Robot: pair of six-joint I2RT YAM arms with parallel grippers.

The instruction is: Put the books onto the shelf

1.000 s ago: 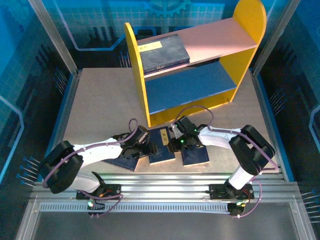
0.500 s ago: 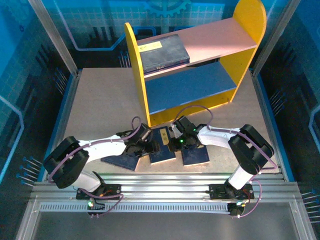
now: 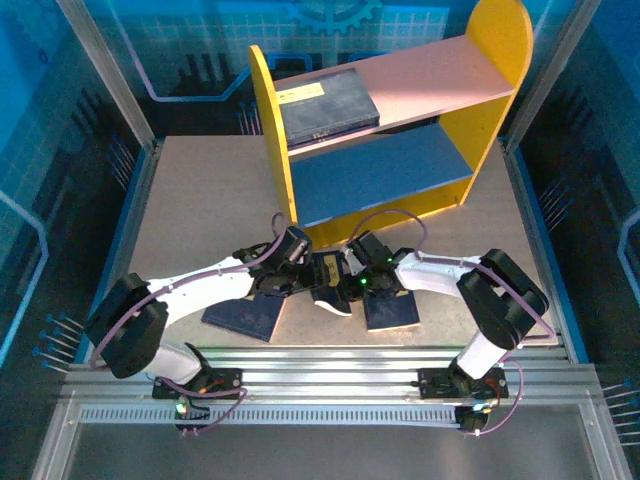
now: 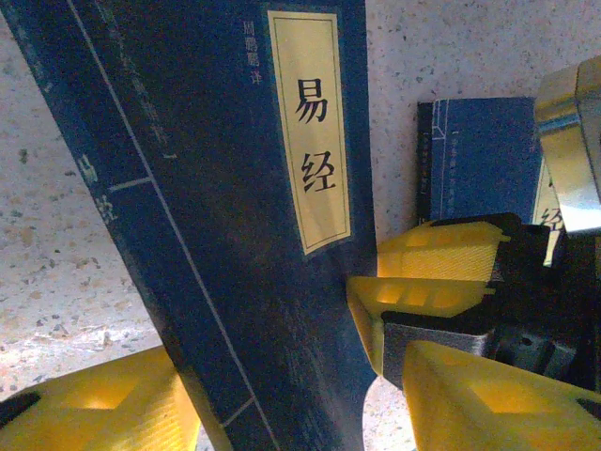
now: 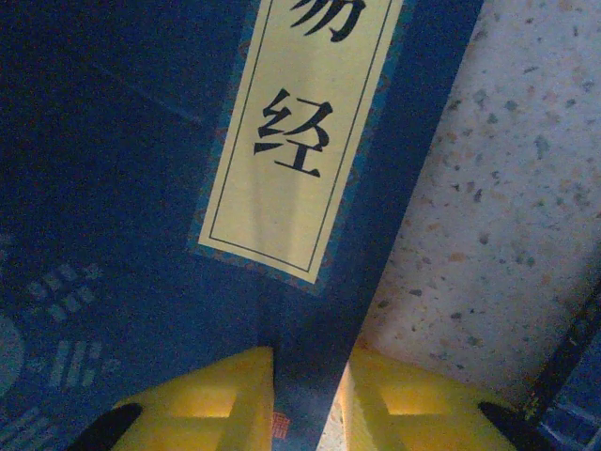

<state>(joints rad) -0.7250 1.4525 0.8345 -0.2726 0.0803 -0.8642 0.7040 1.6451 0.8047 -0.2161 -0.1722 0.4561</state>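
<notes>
The shelf (image 3: 272, 130) stands at the back, with one navy book (image 3: 325, 100) flat on its pink upper board (image 3: 430, 85). In front of it a second book (image 3: 325, 285) is tilted up off the table between both grippers. My right gripper (image 3: 350, 285) (image 5: 305, 376) is shut on that book's thin edge (image 5: 310, 310) below the yellow label. My left gripper (image 3: 297, 275) (image 4: 291, 376) is open astride the same book (image 4: 235, 235); table shows between the cover and the right-hand finger (image 4: 488, 395). Two more books (image 3: 245, 318) (image 3: 392, 312) lie flat on the table.
The shelf's blue lower board (image 3: 380, 175) is bare. The right arm's yellow fingers (image 4: 441, 282) crowd close beside my left gripper. A metal rail (image 3: 320, 365) runs along the near table edge, and glass walls enclose the sides.
The left gripper has moved right and back toward the middle book. That book, flat a second ago, now stands tilted up in the right gripper.
</notes>
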